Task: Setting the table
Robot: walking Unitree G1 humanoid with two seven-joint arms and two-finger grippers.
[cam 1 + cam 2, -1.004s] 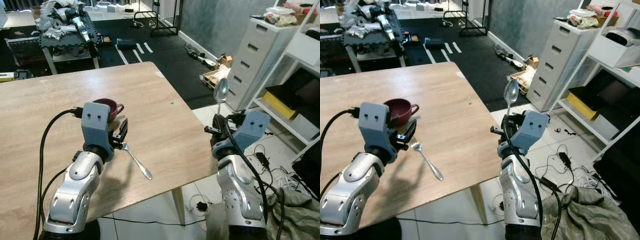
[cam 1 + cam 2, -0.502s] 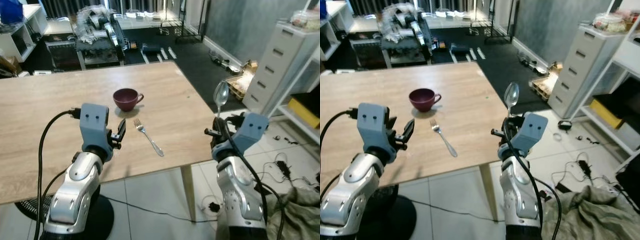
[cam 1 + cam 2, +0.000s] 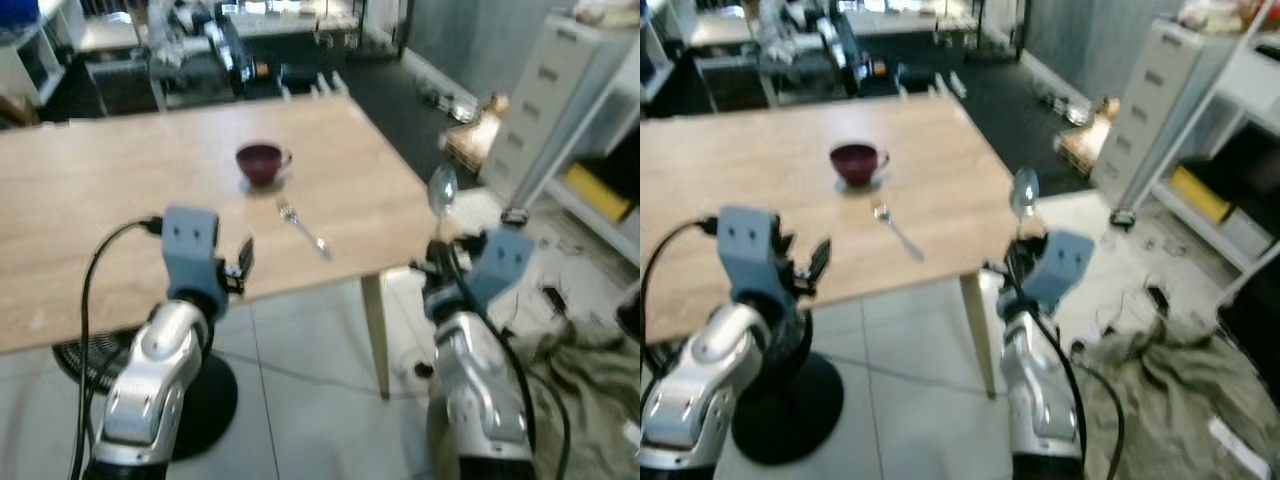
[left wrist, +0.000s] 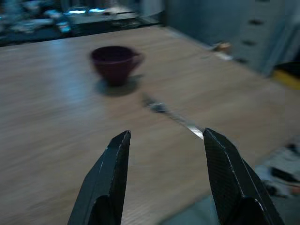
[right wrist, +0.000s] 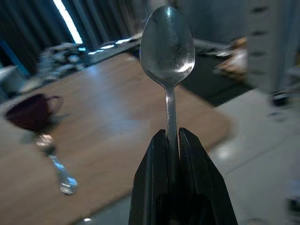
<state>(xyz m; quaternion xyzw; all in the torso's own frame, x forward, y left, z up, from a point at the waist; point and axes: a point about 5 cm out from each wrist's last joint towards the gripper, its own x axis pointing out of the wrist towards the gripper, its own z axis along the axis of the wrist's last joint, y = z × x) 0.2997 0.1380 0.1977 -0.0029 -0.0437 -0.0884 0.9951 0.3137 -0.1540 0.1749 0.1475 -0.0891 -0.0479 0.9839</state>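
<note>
my right gripper (image 5: 171, 140) has its fingers squeezed on a spoon (image 5: 168, 47), bowl end up, out past the worktop (image 3: 120, 190) edge. my left gripper (image 4: 164, 150) has its fingers wide with nothing in them. the dark red cup (image 3: 260, 160) sits at 12 o'clock, and the fork (image 3: 303, 228) lies at its 5 o'clock. i think the spoon stays held next, as i back farther away from the table.
</note>
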